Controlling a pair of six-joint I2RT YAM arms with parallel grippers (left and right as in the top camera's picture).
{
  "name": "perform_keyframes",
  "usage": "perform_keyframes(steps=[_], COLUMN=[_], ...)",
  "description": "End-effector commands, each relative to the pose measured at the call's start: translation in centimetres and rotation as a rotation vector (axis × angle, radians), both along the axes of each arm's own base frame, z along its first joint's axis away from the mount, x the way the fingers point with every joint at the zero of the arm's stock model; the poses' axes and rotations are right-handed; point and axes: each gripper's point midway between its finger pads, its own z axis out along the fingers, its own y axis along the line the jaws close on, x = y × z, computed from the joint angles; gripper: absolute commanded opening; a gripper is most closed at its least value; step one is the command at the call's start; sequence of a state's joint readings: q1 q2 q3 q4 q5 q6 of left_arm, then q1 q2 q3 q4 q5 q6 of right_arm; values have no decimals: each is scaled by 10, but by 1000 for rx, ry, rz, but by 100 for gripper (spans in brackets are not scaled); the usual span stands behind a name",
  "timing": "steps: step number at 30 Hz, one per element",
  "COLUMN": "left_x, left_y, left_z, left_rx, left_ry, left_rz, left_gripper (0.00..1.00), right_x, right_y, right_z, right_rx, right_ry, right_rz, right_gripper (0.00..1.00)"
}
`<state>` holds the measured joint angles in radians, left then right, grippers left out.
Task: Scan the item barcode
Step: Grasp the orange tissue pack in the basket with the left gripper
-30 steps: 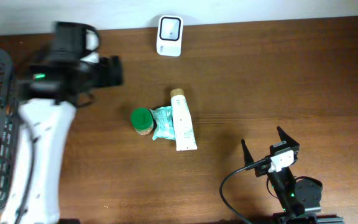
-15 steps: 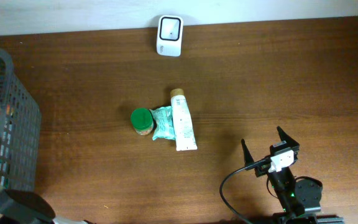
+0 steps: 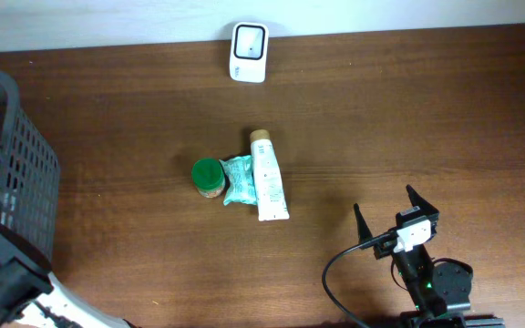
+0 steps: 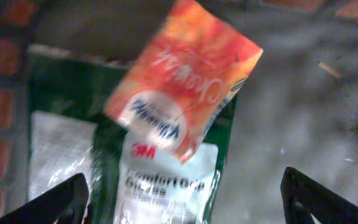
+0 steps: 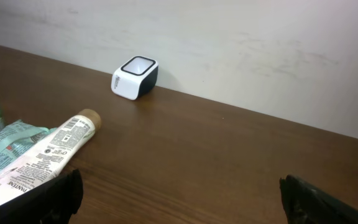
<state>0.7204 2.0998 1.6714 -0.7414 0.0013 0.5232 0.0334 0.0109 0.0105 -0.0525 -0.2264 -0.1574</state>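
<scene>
In the left wrist view my left gripper [image 4: 188, 200] hangs open over the inside of the basket. Under it lies an orange packet [image 4: 185, 81] on top of a green and white 3M package [image 4: 166, 180]. Neither is touched by the fingertips [image 4: 64, 199]. The white barcode scanner [image 3: 249, 53] stands at the table's far edge and also shows in the right wrist view, scanner [image 5: 135, 78]. My right gripper [image 3: 386, 205] rests open near the front right, with nothing between its fingers. From overhead both arms show.
The dark mesh basket [image 3: 27, 159] stands at the left edge. Mid-table lie a white tube [image 3: 268, 178], a teal packet [image 3: 240, 179] and a green-lidded jar [image 3: 208, 176], all touching. The tube [image 5: 48, 152] lies just left of my right gripper [image 5: 179, 193].
The left arm has swung from above the table beside the basket down to the front left corner, with its camera now looking into the basket. Its jaws narrowed slightly. The right arm is still.
</scene>
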Motion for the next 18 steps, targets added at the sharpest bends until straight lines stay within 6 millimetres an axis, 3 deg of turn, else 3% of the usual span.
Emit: perform_keyframes(steps=[1,5,10,12,16,18], left_x=[14,29,28,27,27,26], left_y=[-1,11,6,5,5,4], left_z=[-14,-8,-34,-42,-42,-43], left_rx=[28,85,54,40,40,35], left_ry=[2,-57,-16,-2,-2,2], left_rz=[-119,-120,-140,-141,-140,-140], left_gripper=[87,75,81,79,58,39], right_x=[-1,-1,-1,-1,-1,-1], right_y=[2,2,2,2,2,2], right_z=[-2,-1,-2,-2,-2,-2], right_rx=[4,4,4,4,4,4], right_ry=[2,1,2,2,2,2], right_rz=[8,8,8,8,7,8], right_gripper=[98,98,98,98,98,98])
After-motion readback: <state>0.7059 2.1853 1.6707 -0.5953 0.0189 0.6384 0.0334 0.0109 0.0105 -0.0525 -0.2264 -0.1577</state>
